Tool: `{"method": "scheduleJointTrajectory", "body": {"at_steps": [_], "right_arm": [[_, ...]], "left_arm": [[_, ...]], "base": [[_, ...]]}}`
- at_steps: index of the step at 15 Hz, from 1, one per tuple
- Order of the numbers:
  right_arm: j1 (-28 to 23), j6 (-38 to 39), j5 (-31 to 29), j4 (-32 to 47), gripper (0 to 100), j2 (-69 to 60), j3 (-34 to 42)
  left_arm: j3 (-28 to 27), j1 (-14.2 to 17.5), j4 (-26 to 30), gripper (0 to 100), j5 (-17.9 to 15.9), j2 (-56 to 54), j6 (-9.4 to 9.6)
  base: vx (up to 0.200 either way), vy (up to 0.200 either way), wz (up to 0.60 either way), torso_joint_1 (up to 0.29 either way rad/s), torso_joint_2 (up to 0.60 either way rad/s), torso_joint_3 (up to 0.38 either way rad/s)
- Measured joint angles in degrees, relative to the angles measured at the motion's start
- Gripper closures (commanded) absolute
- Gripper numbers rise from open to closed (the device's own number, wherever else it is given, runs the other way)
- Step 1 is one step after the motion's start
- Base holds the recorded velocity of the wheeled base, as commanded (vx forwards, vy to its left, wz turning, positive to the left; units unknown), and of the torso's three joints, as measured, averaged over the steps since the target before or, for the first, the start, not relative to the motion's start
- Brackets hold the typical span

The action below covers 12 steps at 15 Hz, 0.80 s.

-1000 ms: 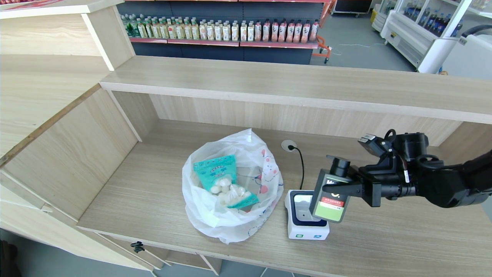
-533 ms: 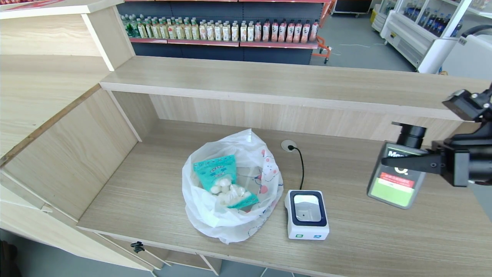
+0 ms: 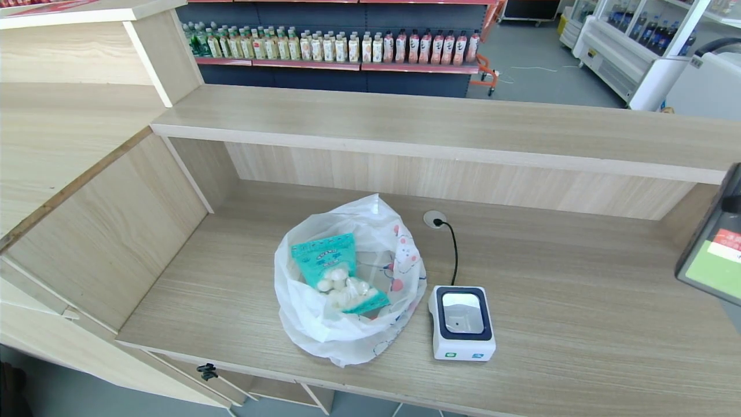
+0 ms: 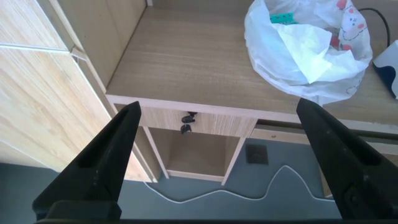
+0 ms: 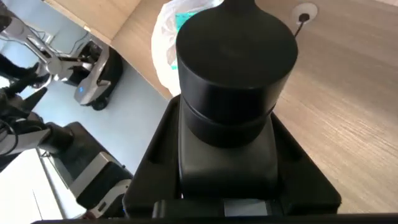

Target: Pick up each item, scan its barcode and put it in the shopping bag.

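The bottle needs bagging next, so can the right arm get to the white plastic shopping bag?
Probably yes. The white plastic shopping bag sits open-mouthed on the wooden counter, and between it and the dark-capped bottle held at the right lies just the low white scanner.

On the counter (image 3: 579,301) the shopping bag (image 3: 324,339), a packet (image 3: 331,266) inside, sits just left of the scanner (image 3: 461,322).

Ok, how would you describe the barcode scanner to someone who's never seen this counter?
Look at the lower wooden counter, below the raised ledge, where the white shopping bag sits near the front edge. Just to the bag's right stands the scanner: a small white box with a dark-framed glass window on top, a black cable running back from it.
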Motion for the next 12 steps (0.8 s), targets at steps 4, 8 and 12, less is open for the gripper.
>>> {"method": "scheduleJointTrajectory", "body": {"at_steps": [4, 8, 12], "right_arm": [[-0.8, -8.0, -3.5, -1.0, 100, -3.0, 1.6], [-0.4, -8.7, -5.1, -3.5, 100, -6.0, 6.4], [-0.7, -4.9, -5.1, -15.3, 100, -5.5, 15.0]], "left_arm": [[0.0, 0.0, -0.1, 0, 0.0, 0.0, 0.0], [0.0, 0.0, 0.0, 0, 0.0, 0.0, 0.01], [0.0, 0.0, 0.0, 0, 0.0, 0.0, 0.0]], "base": [[0.0, 0.0, 0.6, 0.005, 0.01, 0.002], [0.0, 0.0, 0.6, 0.002, 0.0, 0.005], [0.0, 0.0, 0.0, 0.0, 0.0, 0.0]]}}
